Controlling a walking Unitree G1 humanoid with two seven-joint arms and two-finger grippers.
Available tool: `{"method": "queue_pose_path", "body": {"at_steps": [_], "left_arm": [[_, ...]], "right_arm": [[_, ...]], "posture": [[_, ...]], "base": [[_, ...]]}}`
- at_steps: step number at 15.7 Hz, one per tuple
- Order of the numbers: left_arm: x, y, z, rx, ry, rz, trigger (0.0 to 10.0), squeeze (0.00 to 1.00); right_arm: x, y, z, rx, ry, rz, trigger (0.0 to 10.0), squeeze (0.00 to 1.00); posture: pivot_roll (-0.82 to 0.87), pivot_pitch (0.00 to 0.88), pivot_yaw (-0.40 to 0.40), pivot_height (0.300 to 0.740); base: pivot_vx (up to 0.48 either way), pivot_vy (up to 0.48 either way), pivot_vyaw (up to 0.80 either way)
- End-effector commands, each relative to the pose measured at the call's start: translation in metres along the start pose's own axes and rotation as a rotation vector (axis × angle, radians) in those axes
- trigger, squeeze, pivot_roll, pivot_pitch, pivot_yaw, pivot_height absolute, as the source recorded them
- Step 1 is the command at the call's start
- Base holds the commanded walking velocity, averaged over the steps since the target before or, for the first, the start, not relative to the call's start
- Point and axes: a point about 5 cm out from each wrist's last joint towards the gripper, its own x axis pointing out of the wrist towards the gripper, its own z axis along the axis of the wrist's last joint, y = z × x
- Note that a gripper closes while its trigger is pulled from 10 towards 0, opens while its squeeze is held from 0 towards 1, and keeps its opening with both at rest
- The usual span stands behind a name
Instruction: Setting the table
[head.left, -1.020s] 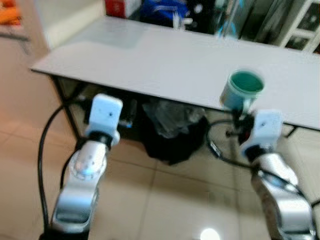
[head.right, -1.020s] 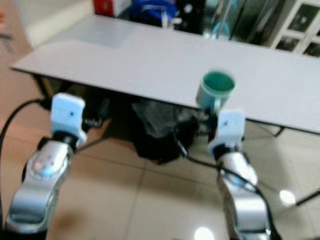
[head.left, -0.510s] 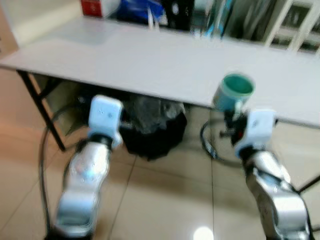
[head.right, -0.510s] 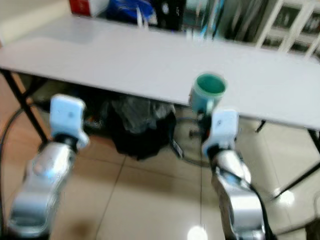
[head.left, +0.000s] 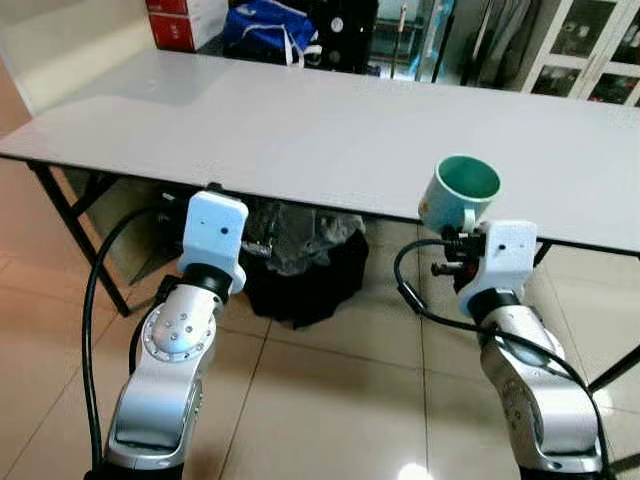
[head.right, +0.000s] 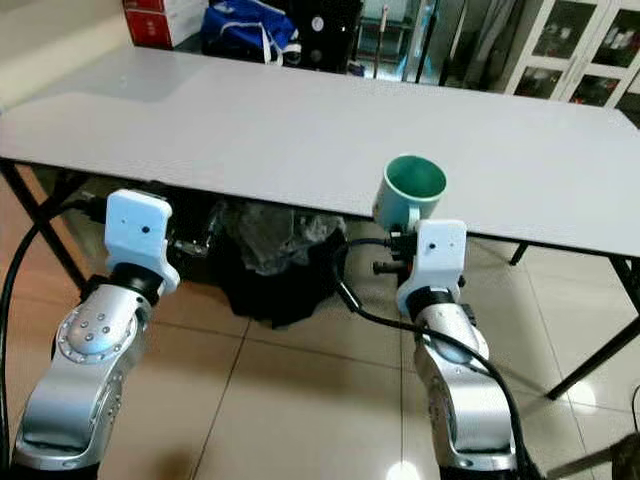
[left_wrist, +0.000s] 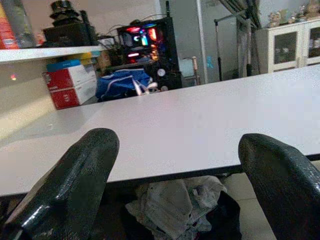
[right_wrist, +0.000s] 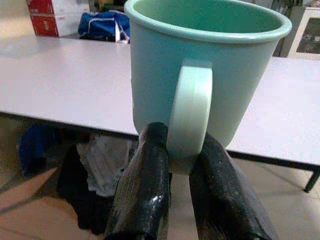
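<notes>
A pale green mug (head.left: 459, 193) with a darker green inside hangs upright at the near edge of the long white table (head.left: 300, 120). My right gripper (right_wrist: 175, 165) is shut on the mug's handle (right_wrist: 189, 112), its black fingers (right_wrist: 142, 195) pinching it from both sides. My left gripper (left_wrist: 175, 165) stands open and empty in front of the table's near edge; its wrist (head.left: 214, 230) is left of the mug.
Under the table lie a black bag with crumpled clear plastic (head.left: 305, 250) and folding table legs (head.left: 70, 220). Red boxes (head.left: 185, 18), a blue bag (head.left: 270, 25) and a black computer tower (head.left: 340, 30) stand behind the table. White cabinets (head.left: 590, 60) are far right. Tiled floor below.
The camera has moved and the blur has cleared, so the table now looks closer. The right gripper still holds the mug at the table's edge. The left gripper stays empty.
</notes>
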Motion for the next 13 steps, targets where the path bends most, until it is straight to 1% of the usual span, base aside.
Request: {"method": "queue_pose_path", "body": {"at_steps": [1, 4, 7, 10, 12, 13], "left_arm": [[0.002, -0.005, 0.005, -0.001, -0.022, -0.035, 10.0, 0.0], [0.001, 0.001, 0.002, -0.001, -0.014, -0.013, 10.0, 0.0], [0.001, 0.0, 0.005, 0.002, -0.019, -0.022, 10.0, 0.0], [0.003, 0.001, 0.004, -0.002, -0.018, -0.022, 10.0, 0.0], [0.006, -0.004, 0.003, 0.0, -0.015, -0.049, 10.0, 0.0], [0.008, -0.007, 0.009, -0.004, -0.033, -0.071, 10.0, 0.0]], "right_arm": [[0.002, -0.002, 0.0, 0.006, -0.009, -0.014, 10.0, 0.0], [0.005, 0.009, 0.002, 0.003, -0.023, 0.034, 10.0, 0.0], [0.009, 0.009, 0.003, 0.016, -0.03, 0.028, 10.0, 0.0], [0.013, 0.011, 0.006, 0.027, -0.041, 0.026, 10.0, 0.0], [0.018, 0.013, 0.006, 0.031, -0.029, 0.042, 10.0, 0.0], [0.019, 0.012, 0.008, 0.022, -0.045, 0.038, 10.0, 0.0]], "posture": [[-0.05, 0.0, -0.029, 0.74], [-0.04, 0.0, -0.028, 0.74], [-0.03, 0.0, -0.036, 0.74], [-0.04, 0.0, -0.023, 0.74], [-0.04, 0.0, -0.003, 0.74], [-0.04, 0.0, -0.003, 0.74]], "base": [[0.469, 0.0, 0.0], [0.465, 0.0, 0.0], [0.464, 0.0, 0.0], [0.464, 0.0, 0.0], [0.465, 0.0, -0.8], [0.461, 0.0, -0.8]]}}
